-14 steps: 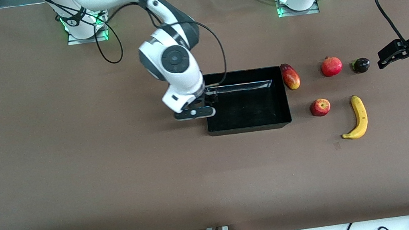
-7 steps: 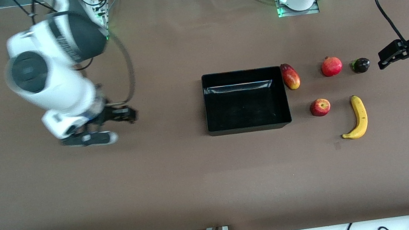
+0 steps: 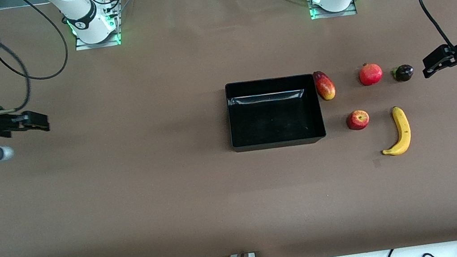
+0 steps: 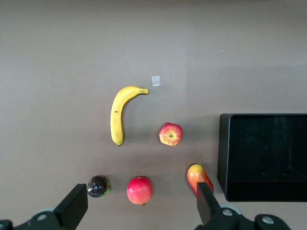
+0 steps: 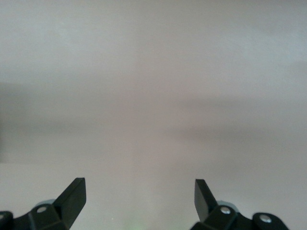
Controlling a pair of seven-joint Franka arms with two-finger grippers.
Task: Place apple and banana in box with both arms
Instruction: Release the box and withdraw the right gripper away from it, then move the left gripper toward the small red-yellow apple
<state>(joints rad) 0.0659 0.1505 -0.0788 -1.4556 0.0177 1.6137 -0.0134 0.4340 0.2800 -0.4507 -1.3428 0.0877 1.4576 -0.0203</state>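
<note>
Both pincers, left (image 3: 427,64) at frame right and right (image 3: 39,120) at frame left, hung wide and empty while apple (image 3: 357,120) and banana (image 3: 399,130) lay right of the box (image 3: 279,139), the left likely needing a centred descent.

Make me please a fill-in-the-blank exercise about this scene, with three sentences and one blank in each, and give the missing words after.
1. The box holds ____ fruit at this moment.
2. The apple lies on the table between the box and the ____.
3. The left gripper has its fingers ____, as has the right gripper, which hangs over bare table at the right arm's end.

Missing words: no; banana; open
</note>
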